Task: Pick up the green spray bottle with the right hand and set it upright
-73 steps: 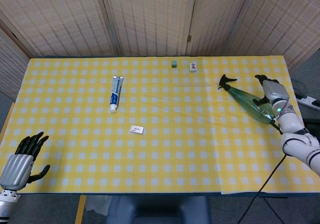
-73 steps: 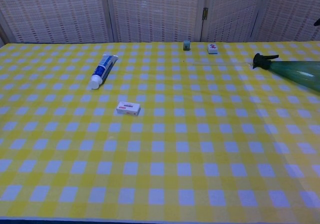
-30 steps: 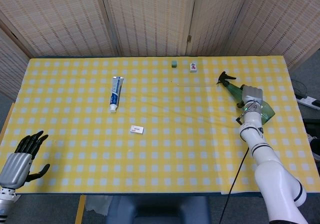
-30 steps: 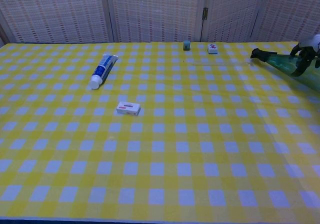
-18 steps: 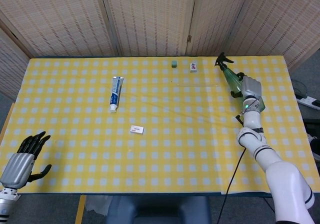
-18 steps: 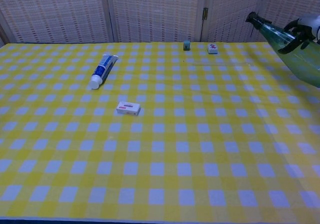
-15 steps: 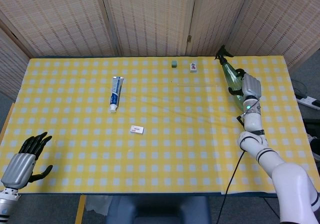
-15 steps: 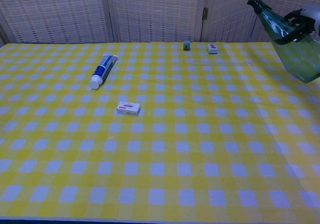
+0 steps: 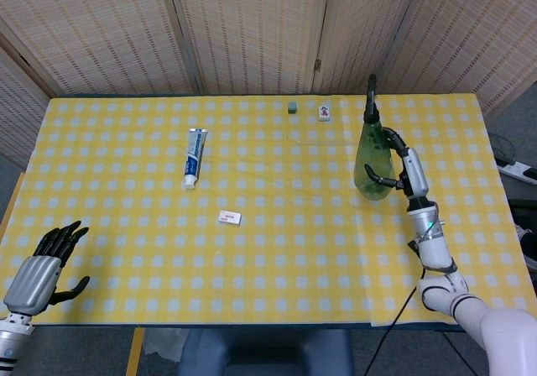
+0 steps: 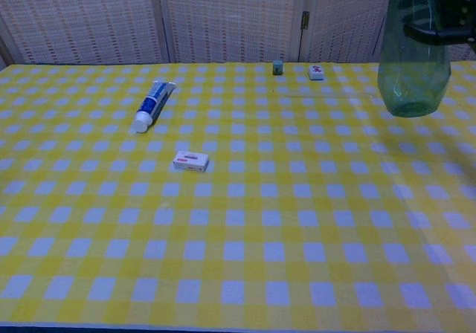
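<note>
The green spray bottle — lying flat moments ago — now hangs upright in the right hand, fingers wrapped around it, beside the mahjong tile; only lowering remains.

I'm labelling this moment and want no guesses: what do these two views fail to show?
- Green spray bottle: chest view's top edge cuts off its nozzle; whether its base touches the table is unclear.
- Right hand: mostly outside the chest view; the bottle hides its fingertips in the head view.
- Small white box: print too small.
- Left hand: head view only.
</note>
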`<state>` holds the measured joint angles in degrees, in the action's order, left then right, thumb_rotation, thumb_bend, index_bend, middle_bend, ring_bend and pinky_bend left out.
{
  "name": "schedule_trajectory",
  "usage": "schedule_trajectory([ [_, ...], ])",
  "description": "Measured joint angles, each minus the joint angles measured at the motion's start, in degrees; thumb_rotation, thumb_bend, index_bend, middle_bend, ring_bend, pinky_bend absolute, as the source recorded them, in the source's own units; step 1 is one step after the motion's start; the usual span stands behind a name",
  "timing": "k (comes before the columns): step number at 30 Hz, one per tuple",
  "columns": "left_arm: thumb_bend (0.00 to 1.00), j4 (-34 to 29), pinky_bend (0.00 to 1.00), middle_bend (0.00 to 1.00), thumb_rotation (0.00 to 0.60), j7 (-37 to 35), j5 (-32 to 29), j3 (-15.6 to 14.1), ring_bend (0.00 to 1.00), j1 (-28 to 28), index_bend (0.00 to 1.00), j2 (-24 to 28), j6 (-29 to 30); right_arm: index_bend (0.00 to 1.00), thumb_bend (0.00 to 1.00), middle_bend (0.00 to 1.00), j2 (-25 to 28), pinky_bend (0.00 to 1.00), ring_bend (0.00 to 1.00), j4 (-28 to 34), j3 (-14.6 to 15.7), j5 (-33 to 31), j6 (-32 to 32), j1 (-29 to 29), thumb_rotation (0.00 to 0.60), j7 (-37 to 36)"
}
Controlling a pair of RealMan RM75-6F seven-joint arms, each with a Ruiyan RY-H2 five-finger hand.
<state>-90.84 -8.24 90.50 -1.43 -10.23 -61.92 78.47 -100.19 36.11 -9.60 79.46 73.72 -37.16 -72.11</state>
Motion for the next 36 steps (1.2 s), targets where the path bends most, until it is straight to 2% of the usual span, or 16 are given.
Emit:
schedule_trajectory([
  [6, 0.38, -0.10, 0.00, 0.02, 0.600, -0.78, 0.06, 0.13, 0.05, 0.36, 0.00, 0.27, 1.03, 0.59, 0.39, 0.56, -5.55, 0.40, 0.54, -6.32, 3.64, 5.37, 4.94, 2.91, 0.600, -3.94],
  [10, 0.38, -0.06, 0.00, 0.02, 0.600, -1.10, 0.33, 0.02, 0.05, 0.40, 0.00, 0.41, 1.22, 0.59, 0.39, 0.56, -7.69, 0.40, 0.54, -8.79, 5.08, 7.11, 5.87, 3.91, 0.600, -5.74],
  [17, 0.38, -0.08, 0.00, 0.02, 0.600, -1.35, 0.58, -0.03, 0.05, 0.49, 0.00, 0.56, 1.58, 0.59, 0.39, 0.55, -8.66, 0.39, 0.54, -10.42, 6.41, 8.15, 4.15, 5.01, 0.600, -6.62],
  [25, 0.38, -0.15, 0.00, 0.02, 0.600, -1.16, 0.59, -0.03, 0.05, 0.51, 0.00, 0.56, 1.68, 0.59, 0.39, 0.56, -9.42, 0.39, 0.54, -11.72, 7.14, 9.40, 5.48, 5.94, 0.600, -7.53],
  [30, 0.38, -0.18, 0.00, 0.02, 0.600, -1.02, 0.61, -0.06, 0.05, 0.50, 0.00, 0.57, 1.67, 0.58, 0.39, 0.53, -9.14, 0.35, 0.53, -11.67, 7.55, 9.67, 6.58, 7.52, 0.600, -7.57],
  [33, 0.38, -0.17, 0.00, 0.02, 0.600, -1.03, 0.54, -0.04, 0.05, 0.47, 0.00, 0.56, 1.59, 0.53, 0.39, 0.49, -8.50, 0.30, 0.48, -11.05, 7.97, 9.91, 7.42, 8.88, 0.600, -7.77],
  [36, 0.38, -0.22, 0.00, 0.02, 0.600, -0.80, 0.51, -0.08, 0.05, 0.43, 0.00, 0.56, 1.45, 0.36, 0.39, 0.37, -7.76, 0.21, 0.38, -10.52, 8.70, 10.34, 8.08, 10.31, 0.600, -7.76],
])
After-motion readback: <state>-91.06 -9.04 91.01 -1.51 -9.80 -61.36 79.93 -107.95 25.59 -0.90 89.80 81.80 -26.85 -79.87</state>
